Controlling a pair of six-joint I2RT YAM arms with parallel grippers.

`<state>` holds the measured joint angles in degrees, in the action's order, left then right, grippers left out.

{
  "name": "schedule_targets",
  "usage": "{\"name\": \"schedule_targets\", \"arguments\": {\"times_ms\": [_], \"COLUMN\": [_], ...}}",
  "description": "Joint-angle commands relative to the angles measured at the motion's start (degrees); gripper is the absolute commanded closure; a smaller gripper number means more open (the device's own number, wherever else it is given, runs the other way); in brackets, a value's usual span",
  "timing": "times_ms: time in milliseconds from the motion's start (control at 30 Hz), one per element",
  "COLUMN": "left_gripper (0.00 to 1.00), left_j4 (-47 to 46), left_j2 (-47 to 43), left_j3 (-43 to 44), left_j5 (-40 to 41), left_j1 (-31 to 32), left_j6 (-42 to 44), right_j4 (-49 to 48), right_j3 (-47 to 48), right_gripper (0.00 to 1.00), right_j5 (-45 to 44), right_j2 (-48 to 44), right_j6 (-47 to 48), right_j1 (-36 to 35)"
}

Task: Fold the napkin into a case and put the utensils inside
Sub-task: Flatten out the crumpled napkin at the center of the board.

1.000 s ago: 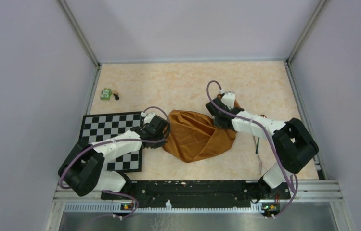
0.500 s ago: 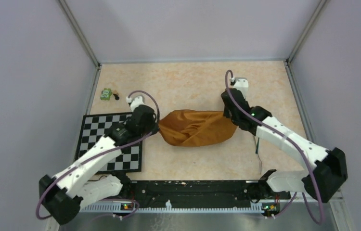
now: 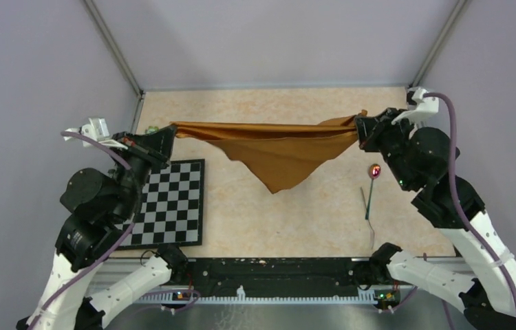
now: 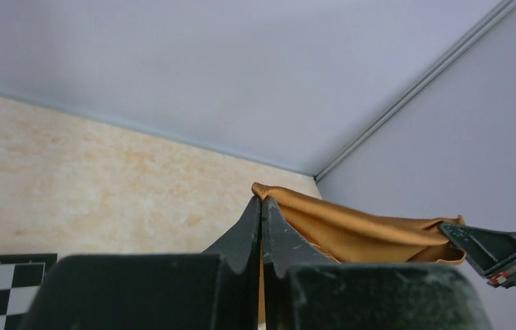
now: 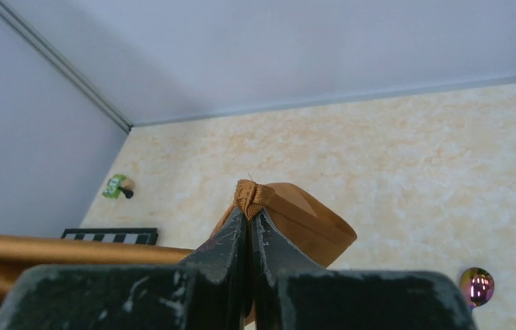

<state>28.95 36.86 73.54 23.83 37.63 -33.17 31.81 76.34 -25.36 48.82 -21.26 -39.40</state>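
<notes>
Hanging clear of the table (image 3: 296, 227), the napkin (image 3: 276, 148) stretches as a taut band between the two grippers, raised to the right of the checkered mat (image 3: 173, 206) and past its far edge. Its top edge runs almost straight from one grip to the other. The loose middle sags into a downward point on the right of the mat, and whether that tip touches the table I cannot tell.

The left gripper (image 3: 167, 132) sits raised over the mat's far edge, jaws clenched on the napkin's left corner. In the left wrist view a small fold of cloth sticks out past the closed fingertips. The right gripper (image 3: 361, 127) is well apart from the mat on its right side, raised to about the same height, jaws pinched tight on the opposite corner. A bunched hem shows above its tips in the right wrist view.

The utensils (image 3: 368, 203) lie on the table far to the right of the mat, below the right gripper, with one shiny rainbow head pointing away from the arm bases. A small green toy (image 5: 116, 185) rests just beyond the mat's far left corner, mostly hidden by the left arm in the top view.
</notes>
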Motion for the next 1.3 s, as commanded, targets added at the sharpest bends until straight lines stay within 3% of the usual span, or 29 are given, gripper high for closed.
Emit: {"name": "schedule_targets", "arguments": {"times_ms": [0, 133, 233, 433, 567, 733, 1000, 1133, 1200, 1267], "left_gripper": [1.00, 1.00, 1.00, 1.00, 1.00, 1.00, 1.00, 1.00, 1.00, 1.00], "left_j4": [-3.9, -4.4, -4.1, -8.7, -10.9, -7.3, 0.0, -1.0, -2.1, -2.6], "left_j2": [2.2, 6.3, 11.5, 20.1, 19.7, 16.0, 8.6, 6.7, 6.8, 7.1], "left_j3": [-2.4, -8.1, -7.0, 3.1, 6.3, -0.3, -27.6, -37.2, -39.5, -40.6], "left_j5": [-1.5, -1.1, 1.0, 4.1, 3.2, 0.2, -12.4, -18.3, -20.6, -21.7], "left_j1": [0.0, -0.1, -0.1, -0.2, -0.3, -0.2, -0.3, -0.2, -0.2, -0.2], "left_j6": [3.8, 1.6, 1.9, 10.9, 13.3, 8.9, -8.3, -14.5, -16.0, -16.6], "right_j4": [-6.1, -13.9, -18.3, -13.0, -9.8, -11.7, -14.0, -15.1, -14.2, -14.2], "right_j3": [-8.0, -14.1, -12.3, 6.6, 11.3, -2.2, -27.3, -31.1, -31.0, -30.5], "right_gripper": [0.98, 1.00, 1.00, 1.00, 0.99, 0.86, 0.50, 0.43, 0.31, 0.30], "right_j5": [0.2, 3.3, 16.6, 25.7, 27.7, 27.5, 32.3, 30.7, 27.7, 25.6], "right_j2": [1.9, 7.7, 14.8, 30.0, 31.8, 25.2, 17.6, 19.3, 21.6, 23.9], "right_j6": [-0.9, -0.8, -4.5, -2.2, -1.7, -4.3, -9.1, -11.0, -14.2, -17.7], "right_j1": [-0.7, 2.1, 11.4, 14.2, 14.3, 14.2, 14.3, 14.2, 14.3, 14.3]}}
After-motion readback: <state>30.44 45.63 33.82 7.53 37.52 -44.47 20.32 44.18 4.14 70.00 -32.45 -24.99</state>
